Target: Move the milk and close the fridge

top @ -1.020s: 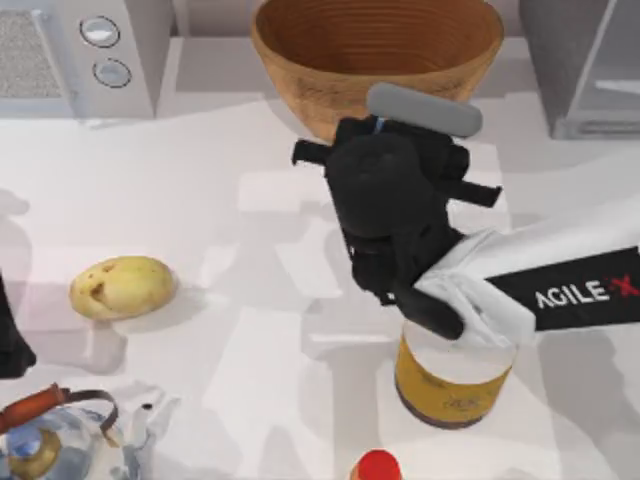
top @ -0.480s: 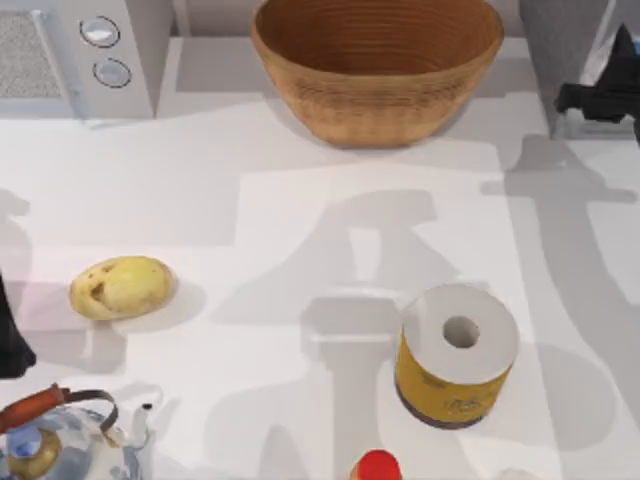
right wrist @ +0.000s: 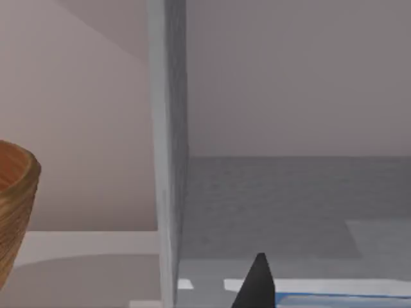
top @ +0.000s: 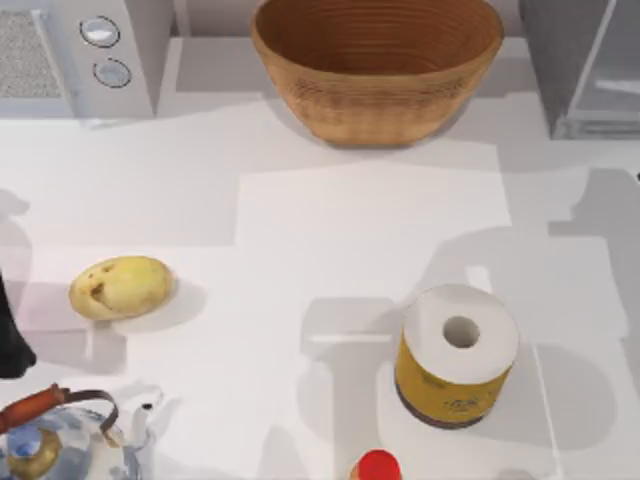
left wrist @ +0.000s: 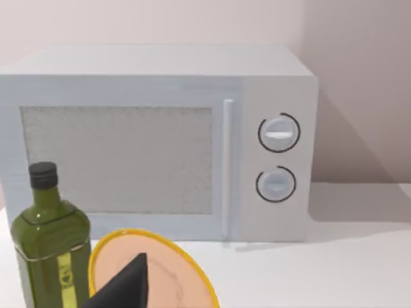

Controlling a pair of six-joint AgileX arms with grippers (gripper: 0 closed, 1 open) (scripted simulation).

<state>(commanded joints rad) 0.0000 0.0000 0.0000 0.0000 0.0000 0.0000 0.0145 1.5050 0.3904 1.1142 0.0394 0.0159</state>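
The fridge stands open at the table's back right corner, dark grey with a pale door panel. In the right wrist view its side wall and grey inside floor are close ahead. My right gripper is at the fridge's opening. One dark fingertip presses against a blue strip, the milk, held shut at the frame's lower edge. Most of the carton is hidden. My left arm is parked at the table's left edge, facing the microwave.
A woven basket sits at the back centre, a microwave at the back left. A potato, a yellow-wrapped paper roll, a kettle and a red cap stand on the table. An olive oil bottle and a yellow plate are near the microwave.
My right arm swung from the table's middle, in front of the basket, off to the right and out of the top view, uncovering the paper roll. The left arm stayed put.
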